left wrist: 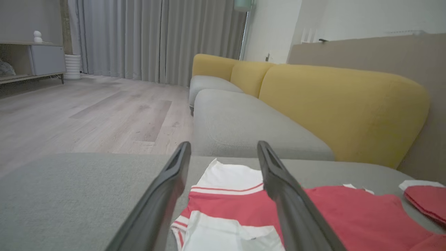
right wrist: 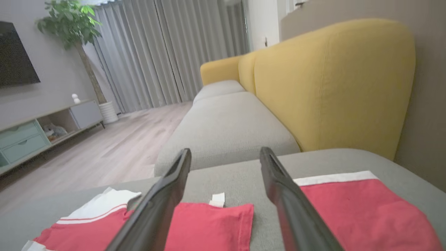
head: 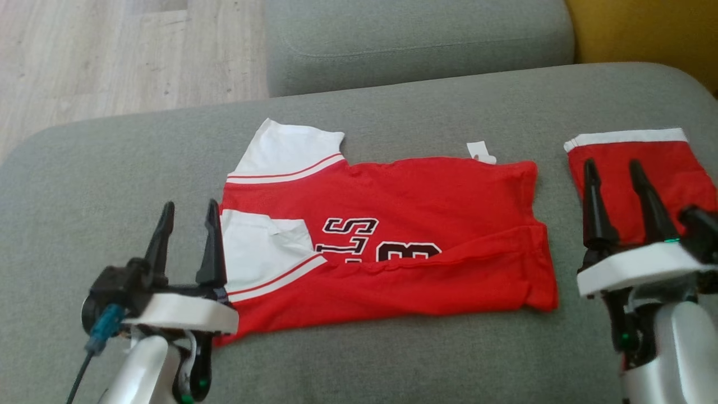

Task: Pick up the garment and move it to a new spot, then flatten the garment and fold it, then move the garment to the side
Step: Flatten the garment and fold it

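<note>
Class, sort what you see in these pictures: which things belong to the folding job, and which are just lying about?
Job:
- shirt, half folded
- left tool, open
- right tool, open
- cushion under the shirt

Lying about:
- shorts, probably
- backrest
- plant
- curtains

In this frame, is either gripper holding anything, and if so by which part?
Nothing is held. The left gripper and the right gripper both have their fingers apart and empty; the folded red jersey lies free on the grey sofa.
</note>
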Controlling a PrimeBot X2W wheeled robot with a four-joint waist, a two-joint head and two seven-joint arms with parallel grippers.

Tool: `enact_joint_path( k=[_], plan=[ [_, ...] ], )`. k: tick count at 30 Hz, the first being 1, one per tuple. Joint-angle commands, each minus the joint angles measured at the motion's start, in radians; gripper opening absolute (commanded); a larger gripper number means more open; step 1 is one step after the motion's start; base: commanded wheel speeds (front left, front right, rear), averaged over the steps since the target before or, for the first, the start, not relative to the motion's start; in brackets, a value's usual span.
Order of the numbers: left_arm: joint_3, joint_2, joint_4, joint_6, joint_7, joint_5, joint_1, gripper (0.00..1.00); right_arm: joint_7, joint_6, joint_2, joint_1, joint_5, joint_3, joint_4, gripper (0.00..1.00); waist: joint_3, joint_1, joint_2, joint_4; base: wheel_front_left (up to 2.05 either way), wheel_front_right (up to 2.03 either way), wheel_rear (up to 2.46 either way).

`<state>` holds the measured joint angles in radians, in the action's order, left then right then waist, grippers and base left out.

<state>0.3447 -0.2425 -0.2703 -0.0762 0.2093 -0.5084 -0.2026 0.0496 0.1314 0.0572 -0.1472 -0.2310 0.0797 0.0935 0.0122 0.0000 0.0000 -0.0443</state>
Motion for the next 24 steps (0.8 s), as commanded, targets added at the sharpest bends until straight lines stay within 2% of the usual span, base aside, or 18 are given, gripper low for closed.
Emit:
enact_joint_path(
  k=[1,4,6,14,19,24],
  plan=[
    [-0.061,0.004,0.041,-0.006,0.028,-0.013,-0.048,1.0,-0.079,-0.001,-0.005,-0.017,0.006,-0.034,-0.036,1.0,0.003,0.0,0.0,-0.008,0.0,0.0,0.0],
    [-0.087,0.033,0.043,0.0,0.045,-0.02,-0.048,1.0,-0.2,-0.001,-0.006,0.006,-0.035,-0.055,-0.006,1.0,0.009,0.0,0.0,-0.014,0.0,0.0,0.0],
    [-0.091,0.046,0.029,0.004,0.049,-0.011,-0.046,1.0,-0.254,-0.001,-0.007,0.019,-0.019,-0.089,0.023,1.0,0.015,0.0,0.0,-0.019,0.0,0.0,0.0],
    [-0.084,0.084,-0.024,0.03,0.052,0.051,-0.049,1.0,-0.306,-0.001,-0.007,-0.002,-0.012,-0.152,0.109,1.0,0.063,0.0,0.0,-0.031,0.0,0.0,0.0],
    [-0.067,0.062,-0.058,0.058,0.048,0.09,-0.117,1.0,-0.31,-0.001,-0.007,-0.035,-0.024,-0.157,0.111,1.0,0.102,0.0,0.0,-0.038,0.0,0.0,0.0],
    [-0.033,-0.013,-0.111,0.113,-0.049,0.141,-0.319,1.0,-0.311,-0.001,-0.007,-0.088,-0.065,-0.16,0.099,1.0,0.176,0.0,0.0,-0.062,0.0,0.0,0.0]
  ],
)
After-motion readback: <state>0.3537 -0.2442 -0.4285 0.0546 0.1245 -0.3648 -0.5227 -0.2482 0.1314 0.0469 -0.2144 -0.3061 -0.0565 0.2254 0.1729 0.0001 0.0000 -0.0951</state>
